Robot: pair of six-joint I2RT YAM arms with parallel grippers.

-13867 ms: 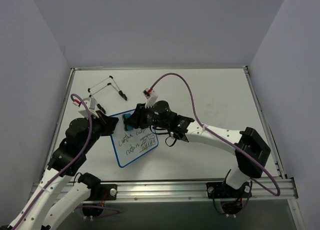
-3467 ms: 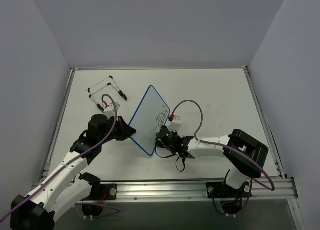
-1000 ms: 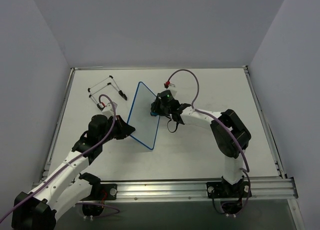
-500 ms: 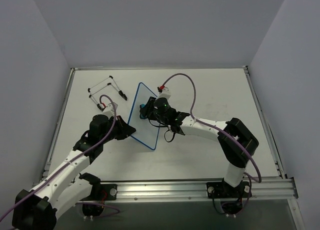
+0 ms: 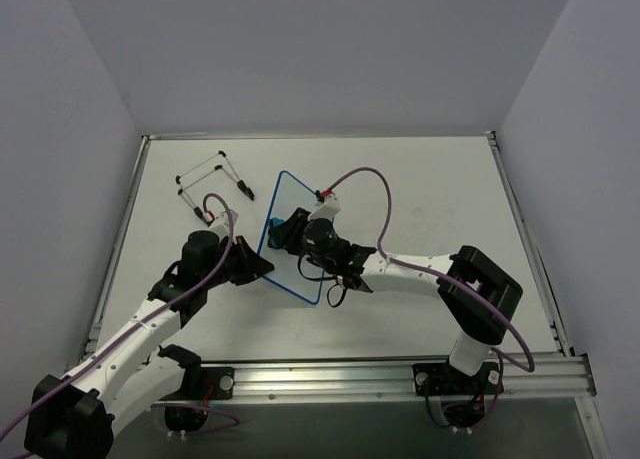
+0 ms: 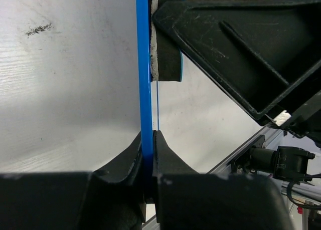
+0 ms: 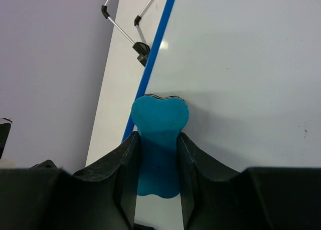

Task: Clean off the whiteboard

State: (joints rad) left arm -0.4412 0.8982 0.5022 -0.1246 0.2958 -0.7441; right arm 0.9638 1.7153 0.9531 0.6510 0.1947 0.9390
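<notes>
The whiteboard [image 5: 300,234], white with a thin blue frame, is held up on edge over the table. My left gripper [image 5: 262,266] is shut on its blue frame [image 6: 145,89] at the near left edge. My right gripper [image 5: 280,227] is shut on a small blue eraser [image 7: 159,140] and presses it flat against the board's white face [image 7: 241,84] near the left frame edge. In the left wrist view the eraser's felt [image 6: 168,44] touches the board. The board face in the right wrist view shows no writing.
A thin wire stand [image 5: 213,184] with black feet lies at the back left of the table; it also shows in the right wrist view [image 7: 130,32]. Grey walls enclose the table. A metal rail [image 5: 400,374] runs along the near edge.
My right gripper with the eraser has slid down and to the left across the board, from its upper part to near the left frame. The left gripper keeps holding the board.
</notes>
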